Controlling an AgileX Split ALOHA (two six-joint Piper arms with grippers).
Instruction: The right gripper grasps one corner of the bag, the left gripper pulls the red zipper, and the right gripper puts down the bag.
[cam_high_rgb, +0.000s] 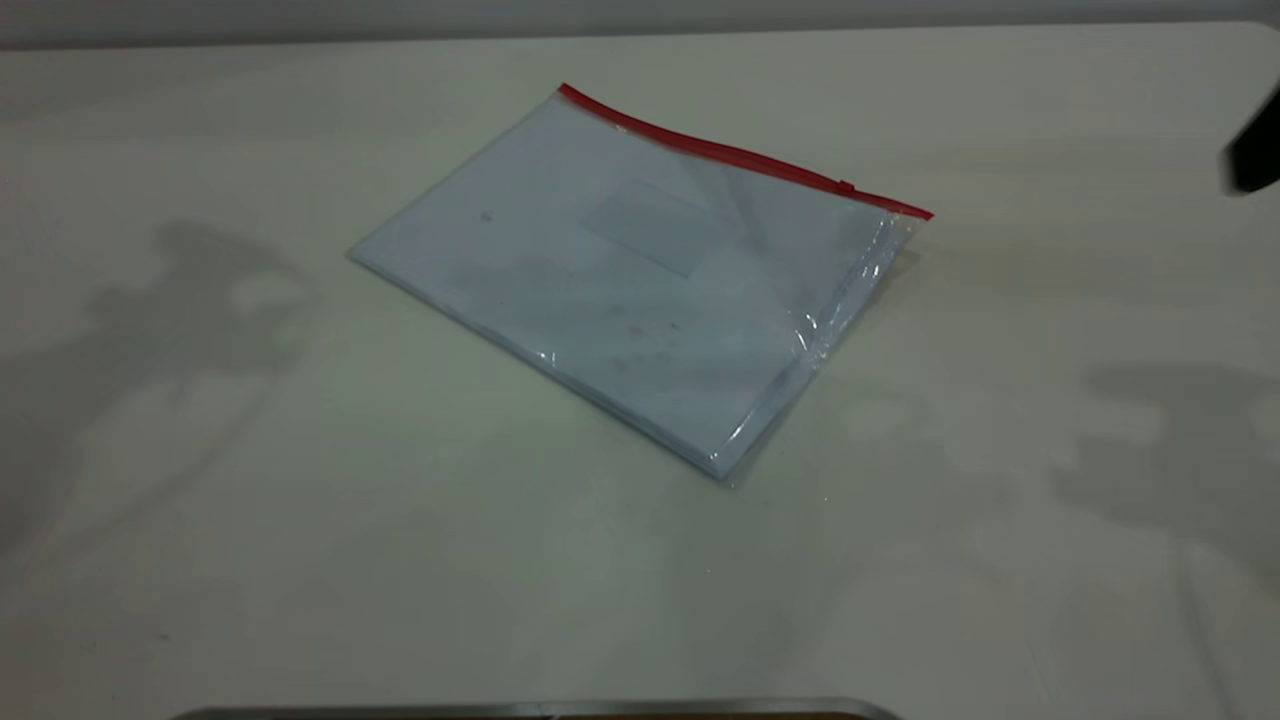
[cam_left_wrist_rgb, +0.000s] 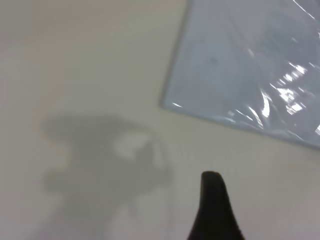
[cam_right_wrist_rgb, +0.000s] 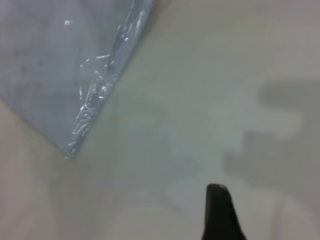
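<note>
- The bag (cam_high_rgb: 620, 280) is lying flat on the table (cam_high_rgb: 300, 560), turned at an angle, with white sheets and a faint label patch (cam_high_rgb: 648, 226) showing through the clear plastic. Nothing is holding it, so you are looking at a task that is not yet begun.
- The red zipper (cam_high_rgb: 740, 155) is running along the bag's far long edge, away from the camera in the exterior view. Its small slider tab (cam_high_rgb: 846, 186) is sitting close to the bag's right-hand end, which probably means the pull will be travelling leftward along that edge.
- The corner of the bag (cam_high_rgb: 922, 213) where the red strip ends is lifting slightly off the table beside the slider. That is likely the easiest place for you to pinch, since it anchors the strip against the pull.
- The right gripper (cam_right_wrist_rgb: 220, 215) is hanging over bare table off the bag's right side, well apart from it. Only one dark fingertip is showing, so you cannot tell how wide it is standing; it is holding nothing visible.
- The left gripper (cam_left_wrist_rgb: 216, 210) is hovering over bare table off the bag's left corner (cam_left_wrist_rgb: 165, 104), near but not touching. Again one fingertip only, so its opening cannot be told.
</note>
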